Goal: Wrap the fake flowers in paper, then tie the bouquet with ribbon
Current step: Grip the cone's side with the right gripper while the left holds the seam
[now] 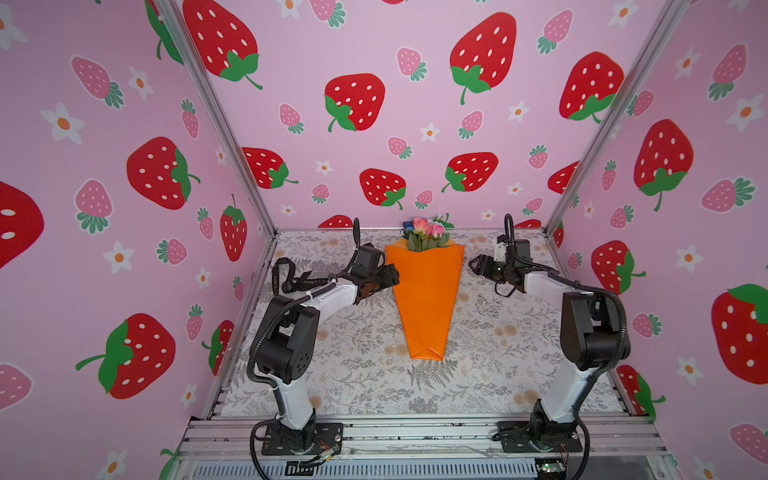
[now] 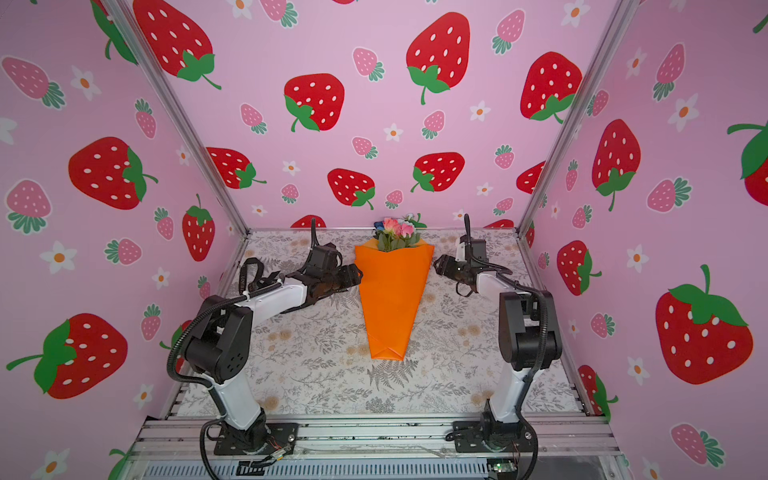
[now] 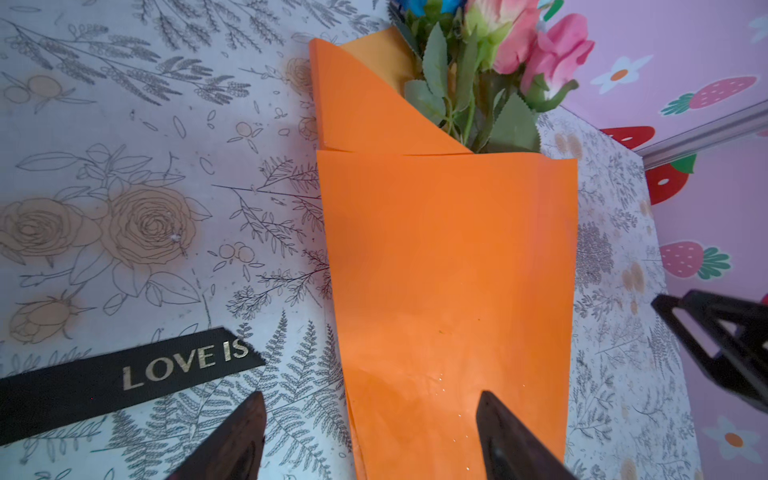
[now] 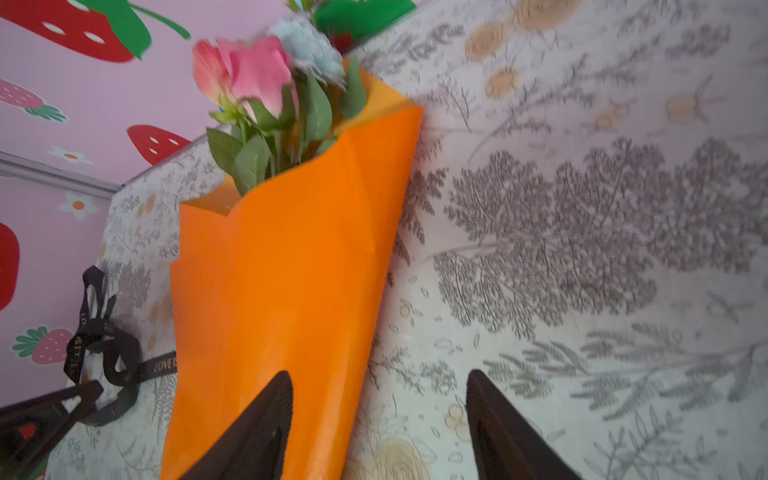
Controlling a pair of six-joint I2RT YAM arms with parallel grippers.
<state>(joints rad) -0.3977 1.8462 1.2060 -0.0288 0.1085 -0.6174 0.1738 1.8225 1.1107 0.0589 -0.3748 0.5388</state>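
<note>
Orange paper, folded into a long cone, wraps the bouquet of fake flowers [image 1: 426, 291]. It lies flat on the grey-and-tan floral-printed tabletop [image 1: 478, 365], midway between the side edges and toward the far edge. Its pink, blue and pale blooms [image 1: 428, 230] point at the far edge, its folded tip at the near one.

At the cone's left edge sits the black left gripper [image 1: 390, 277], jaws spread. The left wrist view shows one finger [image 3: 237, 432] over the tabletop and the other over the paper, with nothing pinched. Near the cone's right edge but apart from it hangs the black right gripper [image 1: 478, 264], likewise spread and empty. A long black ribbon with pale lettering [image 1: 291, 276] lies bunched by the tabletop's left edge.

The bundle looks light. Its paper seems smooth, probably slippery, quick to crease and apt to spring open. The narrow lower half, where the stems gather, looks the safest hold, not the wide mouth or the soft blooms.
</note>
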